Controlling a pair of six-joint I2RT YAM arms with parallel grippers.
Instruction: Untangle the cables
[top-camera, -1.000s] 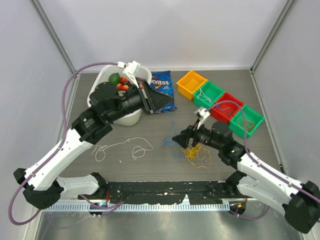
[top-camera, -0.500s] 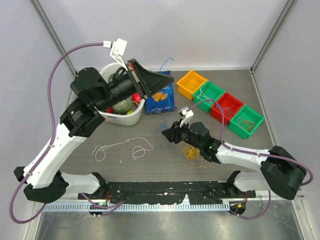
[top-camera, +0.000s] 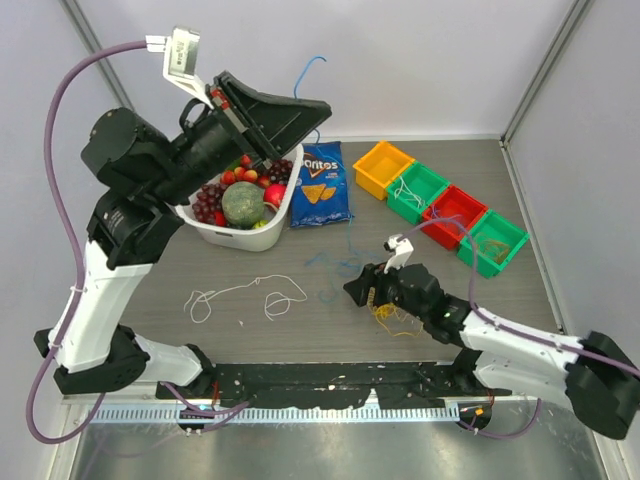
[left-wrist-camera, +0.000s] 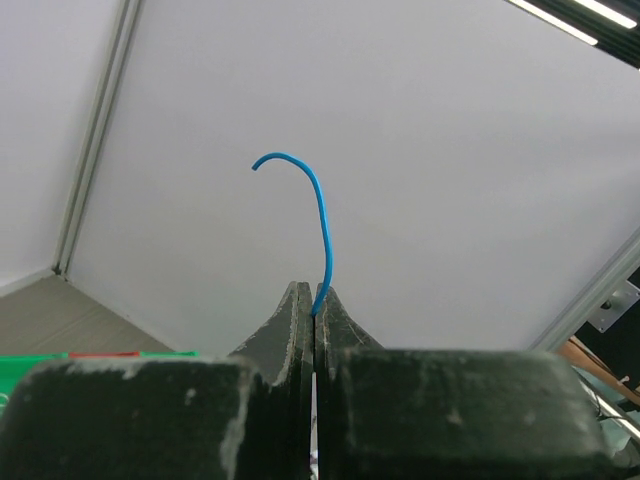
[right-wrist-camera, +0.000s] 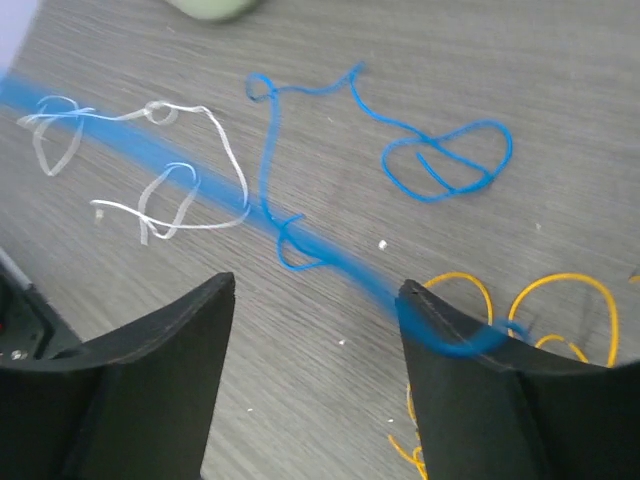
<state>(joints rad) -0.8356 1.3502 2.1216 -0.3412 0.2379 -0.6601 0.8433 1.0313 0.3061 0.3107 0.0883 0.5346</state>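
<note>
The thin, limp blue cable (left-wrist-camera: 322, 225) has changed most. A second ago your left gripper (left-wrist-camera: 314, 295) was already well up, its fingers just right of the white plastic basket of fruit (top-camera: 250, 238) at about 10 o'clock on the table. Now it is lifted higher toward 11 o'clock, jaws pressed fully together on that cable, with a short curled end standing up above the fingertips. The rest of the blue cable trails down to the grey wood-grain table (top-camera: 200, 265), where its loose loops lie near the centre, at about 11 o'clock from your right gripper (right-wrist-camera: 315, 300). In the right wrist view a blurred blue stretch crosses in front of the fingers, and you cannot tell whether it touches them. The right gripper has stayed low, just right of centre; its jaws stand wide apart and hold nothing. Under it, toward 5 o'clock, the thin yellow cable (top-camera: 398, 320) lies in a loose tangle, well apart from the thin white cable (top-camera: 245, 292) spread out at 8 o'clock. With the left arm up, the fruit in the basket is now uncovered. The blue Doritos crisp bag (top-camera: 318, 185) lies at 12 o'clock just beside the basket. The row of four small plastic bins (top-camera: 436, 203), orange, green, red, green, runs from 1 to 3 o'clock, and both green ones hold bits of string.
</note>
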